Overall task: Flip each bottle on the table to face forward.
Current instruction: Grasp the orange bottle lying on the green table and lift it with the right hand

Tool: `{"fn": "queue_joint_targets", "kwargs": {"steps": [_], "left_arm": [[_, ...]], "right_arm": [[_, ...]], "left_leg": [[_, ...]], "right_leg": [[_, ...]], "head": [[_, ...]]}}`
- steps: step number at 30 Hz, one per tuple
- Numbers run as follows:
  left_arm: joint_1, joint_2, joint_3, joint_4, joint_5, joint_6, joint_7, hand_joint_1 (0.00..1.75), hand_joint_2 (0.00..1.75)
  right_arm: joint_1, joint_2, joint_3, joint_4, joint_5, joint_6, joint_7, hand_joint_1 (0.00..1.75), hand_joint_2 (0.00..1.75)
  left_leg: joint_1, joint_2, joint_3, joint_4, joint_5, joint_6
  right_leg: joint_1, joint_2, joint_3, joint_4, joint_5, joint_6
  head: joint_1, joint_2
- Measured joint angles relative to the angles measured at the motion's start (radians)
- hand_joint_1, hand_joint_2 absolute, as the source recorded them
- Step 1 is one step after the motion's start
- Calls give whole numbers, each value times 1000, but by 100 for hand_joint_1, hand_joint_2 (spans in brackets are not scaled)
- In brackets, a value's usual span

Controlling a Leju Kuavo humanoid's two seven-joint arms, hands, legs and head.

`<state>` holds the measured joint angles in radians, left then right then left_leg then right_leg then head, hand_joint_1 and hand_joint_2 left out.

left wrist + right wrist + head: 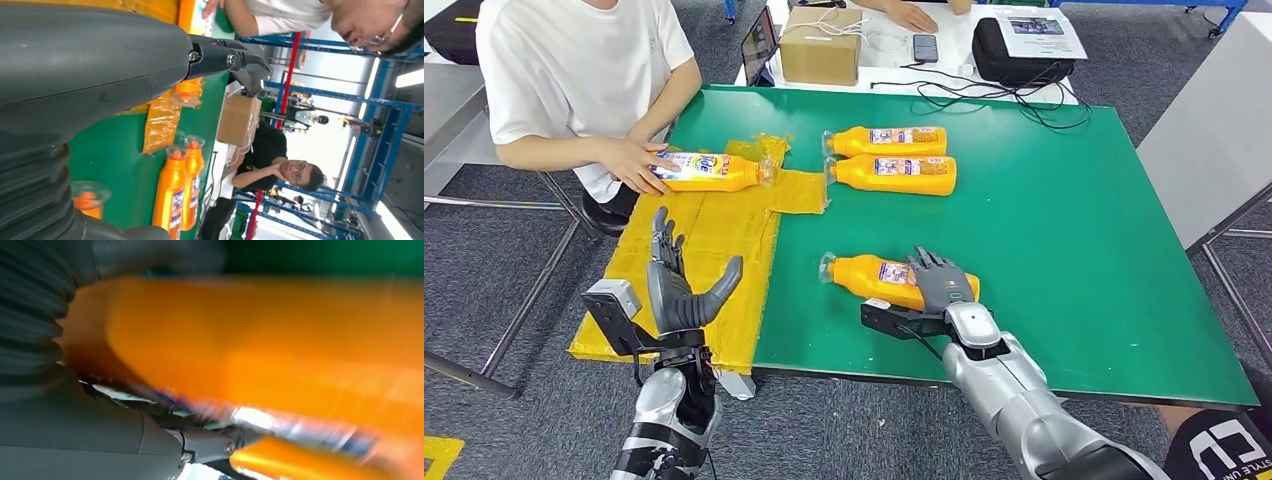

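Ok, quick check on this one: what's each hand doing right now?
Left hand: open, fingers spread above the yellow mat, holding nothing.
Right hand: closed over the nearest orange bottle lying on the green table.

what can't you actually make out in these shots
- Whether the right hand truly grips the nearest orange bottle: in the head view the hand covers the bottle's base end; the right wrist view is motion-blurred.
- The labels on the two far bottles: too small to read in the head view.
- The bottle under the person's hand: its base is covered.
- The left hand: its own grey cover blocks part of the left wrist view.
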<state>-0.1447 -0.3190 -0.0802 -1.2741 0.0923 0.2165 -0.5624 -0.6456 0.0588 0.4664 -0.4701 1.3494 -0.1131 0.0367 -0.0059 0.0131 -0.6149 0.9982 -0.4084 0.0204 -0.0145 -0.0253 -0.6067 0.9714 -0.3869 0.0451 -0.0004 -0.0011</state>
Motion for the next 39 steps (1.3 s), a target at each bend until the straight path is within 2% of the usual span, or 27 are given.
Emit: {"fn": "queue_joint_targets", "kwargs": {"steps": [8, 11, 13, 16, 19, 21, 26, 31, 34, 39], "left_arm": [[3, 1, 14, 0, -12, -14, 17, 0, 175], [3, 1, 19, 0, -19, -28, 24, 0, 175], [4, 2, 22, 2, -20, -34, 26, 0, 175], [4, 2, 27, 6, -20, -40, 26, 0, 175], [12, 3, 30, 7, -8, -45, 31, 0, 175], [24, 2, 31, 7, 10, -49, 46, 0, 175], [57, 0, 26, 18, 74, -97, 83, 0, 175], [98, -4, 19, 62, 324, -356, 194, 0, 175], [115, -5, 19, 72, 349, -399, 171, 0, 175], [139, -5, -8, 71, 262, -436, 111, 0, 175]], "right_arm": [[-53, 19, 43, 47, 25, 106, 81, 175, 175], [-68, 26, 53, 56, 6, 143, 76, 175, 175], [-74, 27, 51, 59, -49, 149, 17, 175, 175], [-70, 27, 26, 57, -185, 115, -133, 175, 175], [-26, 37, -18, 17, -342, 10, -267, 175, 175], [32, 51, -41, -49, -441, -66, -320, 175, 175], [194, 82, -66, -282, -685, -129, -390, 175, 175], [311, 95, -69, -510, -845, -154, -444, 175, 175], [349, 98, -70, -588, -886, -158, -464, 175, 175], [382, 108, -65, -645, -892, -137, -488, 175, 175]], "left_leg": [[0, 0, 1, 0, 1, 1], [0, 0, 1, 0, 1, 1], [0, 0, 1, 0, 1, 1], [0, 1, 2, 0, 0, 0], [0, 3, 4, 0, -2, -2], [1, 4, 4, 0, -2, -2], [2, 2, 0, 0, -2, -2], [1, 1, -4, 0, -2, -2], [1, 1, -5, 0, -2, -2], [1, 1, -5, 0, -2, -2]], "right_leg": [[-1, 0, 2, 0, 1, 0], [-1, 0, 2, 0, 1, 0], [0, 0, 2, 0, 1, 0], [0, 1, 2, 0, 1, 0], [0, 4, 2, 0, 1, 0], [1, 4, 2, 0, 1, -1], [2, 4, -2, 0, 0, -1], [1, 4, -5, 0, 0, -1], [0, 4, -5, 0, -1, 0], [0, 4, -6, 0, -1, 0]], "head": [[0, 0], [0, 0], [0, 0], [0, 0], [0, 0], [0, 0], [0, 0], [0, 0], [0, 0], [0, 0]]}}
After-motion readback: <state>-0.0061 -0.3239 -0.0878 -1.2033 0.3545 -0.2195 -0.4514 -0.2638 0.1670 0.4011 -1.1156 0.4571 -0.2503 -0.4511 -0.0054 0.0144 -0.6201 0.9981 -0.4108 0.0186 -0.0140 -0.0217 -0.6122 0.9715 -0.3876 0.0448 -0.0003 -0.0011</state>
